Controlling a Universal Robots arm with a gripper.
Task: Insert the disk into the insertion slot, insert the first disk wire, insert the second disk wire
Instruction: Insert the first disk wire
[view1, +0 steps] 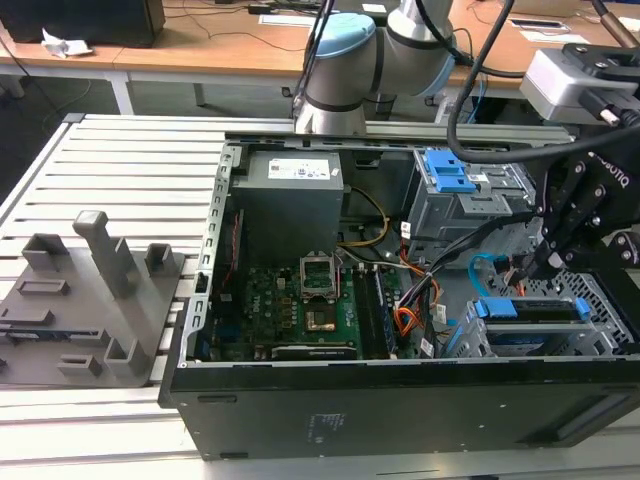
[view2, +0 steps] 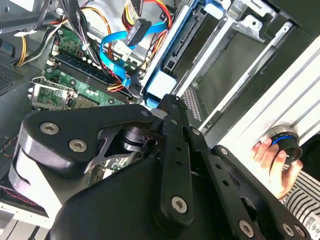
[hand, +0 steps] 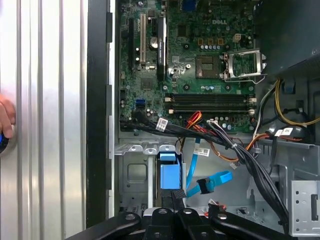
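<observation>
The disk (view1: 535, 310) (blue-railed) sits in the insertion slot (view1: 606, 300); the light-blue second disk wire (hand: 216, 180) loops just beside it.

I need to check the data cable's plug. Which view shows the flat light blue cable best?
The first wrist view: the thin, flat light blue cable lies in the open there, with its dark plug visible at the end. The second wrist view shows its loop up close and its dark plug too; the exterior view shows a short blue curve.

At the exterior view's right, the end effector (view1: 541, 262) is showing too dark at its lower end to make out; the arm (view1: 372, 48) is being cut off by the upper edge.
</observation>
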